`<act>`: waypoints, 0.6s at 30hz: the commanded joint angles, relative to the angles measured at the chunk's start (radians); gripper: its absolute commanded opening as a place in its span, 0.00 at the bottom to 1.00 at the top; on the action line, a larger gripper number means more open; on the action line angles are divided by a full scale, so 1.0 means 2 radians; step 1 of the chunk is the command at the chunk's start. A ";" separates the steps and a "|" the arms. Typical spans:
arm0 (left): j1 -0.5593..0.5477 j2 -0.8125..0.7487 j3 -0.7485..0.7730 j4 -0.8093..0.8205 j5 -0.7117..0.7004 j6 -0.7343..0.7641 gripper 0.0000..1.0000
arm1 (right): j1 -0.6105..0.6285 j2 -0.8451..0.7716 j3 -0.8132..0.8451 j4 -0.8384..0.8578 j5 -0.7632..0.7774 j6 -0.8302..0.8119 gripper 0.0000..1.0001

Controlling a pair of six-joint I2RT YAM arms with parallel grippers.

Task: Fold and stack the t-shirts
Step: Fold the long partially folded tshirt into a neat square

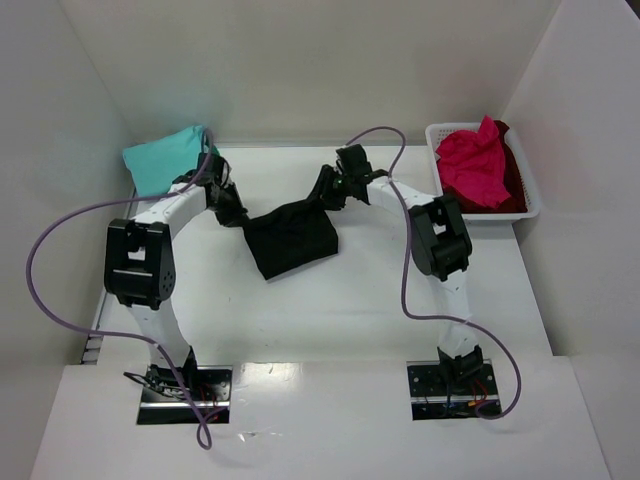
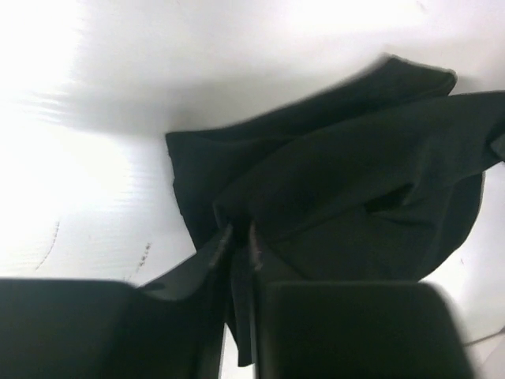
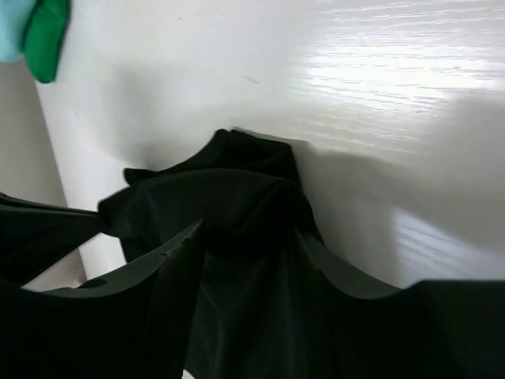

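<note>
Left wrist view: left gripper pinched tight on a fold of the black t-shirt, with cloth bunched between the fingertips. Right gripper is at the shirt's opposite far corner; its fingers are open, with cloth between them. The shirt spans between both, mid-table. Teal t-shirt far left, green t-shirt edge beside it. Pink-red t-shirt heaped over dark red t-shirt in the white basket, far right.
</note>
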 commanded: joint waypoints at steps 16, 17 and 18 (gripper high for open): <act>0.026 -0.060 0.007 0.064 0.104 0.023 0.24 | -0.039 -0.105 0.011 0.007 0.009 -0.024 0.12; 0.022 -0.064 0.001 0.070 0.114 0.023 0.16 | -0.039 -0.105 0.005 0.007 0.001 -0.024 0.04; 0.016 -0.064 -0.007 0.080 0.121 0.027 0.10 | -0.039 -0.105 0.005 0.007 -0.008 -0.024 0.00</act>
